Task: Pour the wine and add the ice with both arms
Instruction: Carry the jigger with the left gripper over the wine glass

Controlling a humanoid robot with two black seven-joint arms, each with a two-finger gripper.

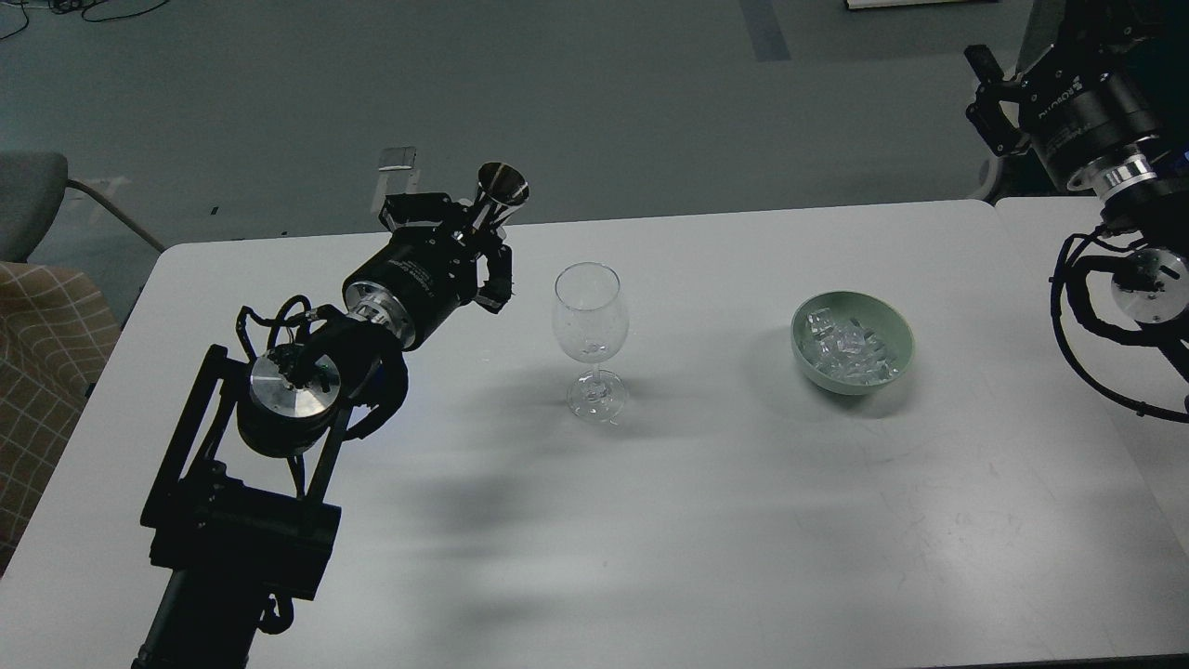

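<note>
An empty clear wine glass stands upright at the table's middle. A pale green bowl to its right holds several clear ice cubes. My left gripper is shut on the stem of a shiny metal conical cup, held above the table just left of the glass and behind it, mouth up and tilted slightly. Whether the cup holds liquid cannot be seen. My right gripper is high at the top right, behind and right of the bowl; its fingers are dark and cannot be told apart.
The white table has rounded far corners, and a second white table abuts it on the right. A grey chair and a checked cloth are at the left. A small silver object lies on the floor behind.
</note>
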